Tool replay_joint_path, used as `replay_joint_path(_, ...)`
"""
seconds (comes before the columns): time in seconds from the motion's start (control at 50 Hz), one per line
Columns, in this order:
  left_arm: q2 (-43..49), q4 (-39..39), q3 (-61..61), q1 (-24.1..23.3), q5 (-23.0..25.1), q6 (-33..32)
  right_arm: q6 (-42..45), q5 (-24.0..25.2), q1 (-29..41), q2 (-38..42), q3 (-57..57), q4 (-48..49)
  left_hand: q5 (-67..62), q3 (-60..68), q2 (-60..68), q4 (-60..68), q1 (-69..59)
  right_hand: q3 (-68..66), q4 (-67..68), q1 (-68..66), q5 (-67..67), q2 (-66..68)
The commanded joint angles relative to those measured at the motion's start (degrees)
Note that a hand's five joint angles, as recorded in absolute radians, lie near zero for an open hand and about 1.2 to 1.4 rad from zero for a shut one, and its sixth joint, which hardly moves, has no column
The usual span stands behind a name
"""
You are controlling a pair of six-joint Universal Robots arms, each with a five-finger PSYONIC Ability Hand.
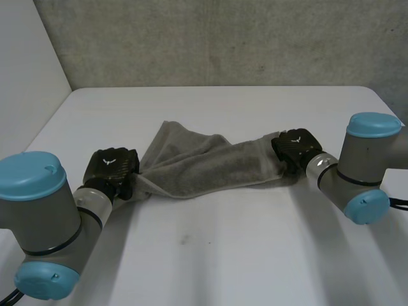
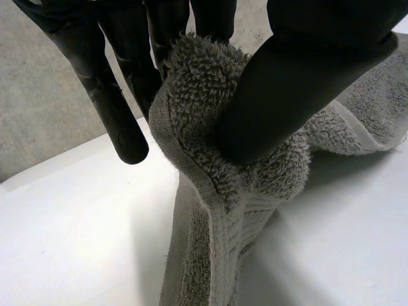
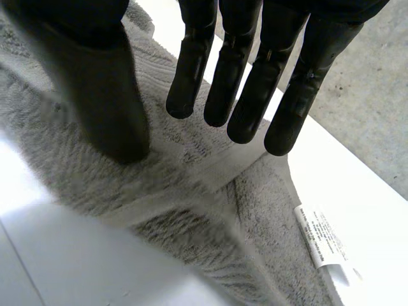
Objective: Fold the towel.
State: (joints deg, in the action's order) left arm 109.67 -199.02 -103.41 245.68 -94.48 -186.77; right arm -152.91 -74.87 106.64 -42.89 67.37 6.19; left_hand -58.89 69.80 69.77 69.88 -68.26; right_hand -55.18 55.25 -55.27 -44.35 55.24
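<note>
The towel (image 1: 204, 162) lies bunched on the white table (image 1: 223, 255), strung between our two hands. Our left hand (image 2: 280, 83) pinches the towel's left end between thumb and fingers. Our right hand (image 3: 108, 95) hovers over the towel's right end, fingers straight and spread, gripping nothing. We judge it should close on the corner beside the towel's label (image 3: 319, 237), then both hands should lift evenly.

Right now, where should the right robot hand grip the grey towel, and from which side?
Probably the towel's hemmed end near the white label, below the right robot hand, coming from above: it lies flat there, edge exposed.
</note>
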Motion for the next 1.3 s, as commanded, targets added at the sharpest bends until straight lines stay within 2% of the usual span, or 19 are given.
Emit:
replay_joint_path(0.02, 0.02, -0.05, 0.05, -0.02, 0.0, 0.0, 0.07, 0.25, -0.03, 0.17, -1.44, -2.32, -11.11, 10.2, 10.23, 10.12, -11.74, -24.82, 24.75, -24.73, -25.64, 24.76)
replay_joint_path(0.14, 0.02, 0.04, 0.05, -0.02, 0.0, 0.0, -0.11, 0.07, -0.03, -0.09, -3.03, -5.4, -11.11, 10.2, 10.23, 10.12, -11.74, -24.82, 24.75, -24.73, -25.65, 24.76)
replay_joint_path(0.2, -0.59, 0.21, 0.22, 0.15, 0.0, -0.09, -1.34, -0.02, -0.29, -3.52, -3.38, -6.54, -11.11, 10.2, 10.23, 10.12, -11.74, -24.82, 24.75, -24.73, -25.65, 24.76)
replay_joint_path(0.4, -6.4, 1.53, 2.6, 0.42, 0.0, -0.18, -8.89, 0.77, -1.0, -24.49, 0.56, -11.28, -11.11, 10.2, 10.23, 10.12, -11.74, -24.82, 24.75, -24.73, -25.65, 24.76)
replay_joint_path(0.48, -9.82, 2.58, 2.34, 0.33, 0.35, -0.18, -8.72, 1.13, -1.43, -27.41, 2.67, -12.43, -11.11, 10.2, 10.23, 10.12, -11.74, -24.82, 24.75, -24.73, -25.65, 24.76)
replay_joint_path(0.54, -10.18, 2.59, 1.37, 0.33, 1.66, -0.09, -8.55, 1.04, -1.79, -27.16, 5.22, -12.7, -11.11, 10.2, 10.23, 10.12, -11.74, -24.82, 24.75, -24.73, -25.65, 24.76)
replay_joint_path(0.56, -10.18, 2.59, 1.37, 0.33, 1.67, -0.09, -8.37, 1.04, -1.7, -26.64, 7.06, -12.44, -11.11, 10.2, 10.23, 10.12, -11.74, -4.9, 4.83, -4.8, -5.72, 4.84)
replay_joint_path(0.58, -10.09, 2.59, 0.93, 0.33, 2.28, -0.09, -8.37, 1.04, -1.7, -26.63, 7.08, -12.43, -11.11, 10.2, 10.23, 10.12, -11.74, -4.7, 4.63, -4.6, -5.52, 4.64)
replay_joint_path(0.6, -10.09, 2.59, 0.93, 0.33, 2.28, -0.09, -8.11, 0.43, -1.44, -25.24, 8.9, -12.17, -11.11, 10.2, 10.23, 10.12, -11.74, 15.12, -15.19, 15.21, 14.3, -15.18)
replay_joint_path(0.62, -9.92, 2.59, 0.58, 0.42, 2.72, -0.09, -8.1, 0.42, -1.44, -25.22, 8.92, -12.17, -11.11, 10.2, 10.23, 10.12, -11.74, 15.32, -15.39, 15.41, 14.49, -15.38)
replay_joint_path(0.66, -9.65, 2.59, 0.66, 0.24, 2.81, 0.0, -8.54, 0.25, -1.0, -21.73, 10.94, -11.91, -11.11, 10.2, 10.23, 10.12, -11.74, 34.57, -34.64, 34.66, 33.75, -34.63)
replay_joint_path(0.68, -9.65, 2.59, 1.01, 0.07, 2.81, -0.09, -8.54, 0.25, -1.0, -21.71, 10.94, -11.91, -11.11, 10.2, 10.23, 10.12, -11.74, 34.66, -34.74, 34.76, 33.84, -34.72)
replay_joint_path(0.7, -9.91, 2.76, 1.45, -0.11, 2.81, -0.09, -8.98, 0.16, -0.91, -19.79, 11.38, -11.99, -11.11, 10.2, 10.23, 10.12, -11.74, 45.18, -45.25, 45.27, 44.35, -45.24)
replay_joint_path(0.84, -10.7, 4.69, 6.1, -0.99, 2.72, 0.0, -12.41, 0.16, 1.2, -14.68, 12.0, -11.29, -11.11, 10.2, 10.23, 10.12, -11.74, 45.18, -45.25, 45.27, 44.35, -45.24)
replay_joint_path(0.98, -12.55, 9.79, 10.42, -1.96, 2.55, 0.44, -24.96, 0.16, 7.34, -14.15, 13.31, -4.71, -11.11, 10.2, 10.23, 10.12, -11.74, 45.18, -45.25, 45.27, 44.35, -45.24)
replay_joint_path(1.1, -12.82, 11.11, 10.77, -3.36, 2.46, 0.61, -29.64, -0.1, 11.57, -14.15, 13.4, 0.4, -11.11, 10.2, 10.23, 10.12, -11.74, 45.18, -45.25, 45.27, 44.35, -45.24)
replay_joint_path(1.2, -12.99, 11.11, 10.86, -5.21, 2.28, 0.7, -35.52, -2.29, 16.04, -12.23, 12.09, 6.54, -11.11, 10.2, 10.23, 10.12, -11.74, 45.18, -45.25, 45.27, 44.35, -45.24)
replay_joint_path(1.28, -14.48, 11.11, 10.86, -5.65, 2.28, 0.7, -35.88, -4.23, 17.37, -10.37, 9.98, 7.96, -11.11, 10.2, 10.23, 10.12, -11.74, 44.92, -45.0, 45.02, 44.1, -44.98)
replay_joint_path(1.3, -14.49, 11.11, 10.86, -5.65, 2.28, 0.7, -35.7, -5.37, 17.72, -8.98, 8.67, 8.04, -11.11, 10.2, 10.23, 10.12, -11.74, 39.93, -40.0, 40.02, 39.11, -39.99)
